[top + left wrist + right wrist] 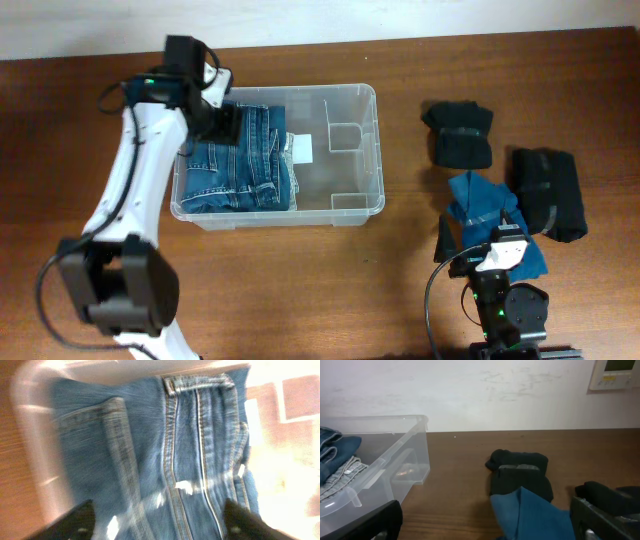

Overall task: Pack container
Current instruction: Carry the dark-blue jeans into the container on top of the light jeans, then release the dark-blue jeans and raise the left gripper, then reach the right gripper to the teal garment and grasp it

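Note:
The clear plastic container [365,150] stands at the table's middle, with folded blue jeans [240,165] filling its left half and a white label [301,150] on its base. My left gripper [222,122] is open above the jeans [170,460] at the container's back left corner, holding nothing. My right gripper [490,245] is open near the front right edge, over a folded blue cloth [485,215]. In the right wrist view the blue cloth [535,515] lies between the fingers and the container [385,467] is at the left.
A black folded garment [458,135] lies right of the container; it also shows in the right wrist view [520,475]. Another black garment [550,190] lies at the far right. The container's right half holds moulded recesses [348,137].

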Controlling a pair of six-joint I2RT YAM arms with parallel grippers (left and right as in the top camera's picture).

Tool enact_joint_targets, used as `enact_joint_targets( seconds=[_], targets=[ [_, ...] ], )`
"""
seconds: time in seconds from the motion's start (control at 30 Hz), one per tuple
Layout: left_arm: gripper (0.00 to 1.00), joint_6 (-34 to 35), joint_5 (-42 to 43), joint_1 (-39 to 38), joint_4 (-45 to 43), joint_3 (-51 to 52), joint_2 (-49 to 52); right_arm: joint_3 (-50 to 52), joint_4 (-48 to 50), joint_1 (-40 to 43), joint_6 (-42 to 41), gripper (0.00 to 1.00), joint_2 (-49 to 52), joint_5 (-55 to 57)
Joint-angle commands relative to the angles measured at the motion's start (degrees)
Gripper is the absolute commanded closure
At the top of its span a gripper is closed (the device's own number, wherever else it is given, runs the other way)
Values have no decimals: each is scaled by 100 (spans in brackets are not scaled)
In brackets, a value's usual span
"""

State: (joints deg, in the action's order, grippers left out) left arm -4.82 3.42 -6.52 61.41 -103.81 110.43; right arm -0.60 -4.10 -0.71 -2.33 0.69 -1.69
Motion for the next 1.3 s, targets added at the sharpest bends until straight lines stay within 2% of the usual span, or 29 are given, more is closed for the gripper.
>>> enact_joint_targets(
  seconds=[0.0, 0.23, 0.57, 0.67, 0.8, 0.97, 1.17, 1.27],
  targets=[
    [2, 4, -127, 85, 199, -442, -938, 28, -37, 46, 39, 2, -26, 26],
    [1, 48, -127, 317, 245, -463, -1989, 28, -37, 46, 42, 2, -26, 26],
    [1, 48, -127, 756, 551, -461, -2041, 28, 15, 39, 28, 2, -28, -87],
    [1, 46, -127, 782, 483, -461, -2017, 13, 306, 42, -570, 2, -26, -83],
    [1, 46, -127, 782, 483, -409, -1814, -387, 85, 42, -1067, 2, 168, -90],
    [1, 179, -125, 782, 485, -407, -1405, -1982, -730, 42, -1058, 1, 1611, -83],
    [1, 393, -125, 782, 551, -402, -1274, -5112, -2898, 42, -997, 2, 4601, -83],
    [1, 393, -125, 782, 555, -402, -1274, -6301, -3773, 42, -800, 2, 5711, -81]
  ],
)
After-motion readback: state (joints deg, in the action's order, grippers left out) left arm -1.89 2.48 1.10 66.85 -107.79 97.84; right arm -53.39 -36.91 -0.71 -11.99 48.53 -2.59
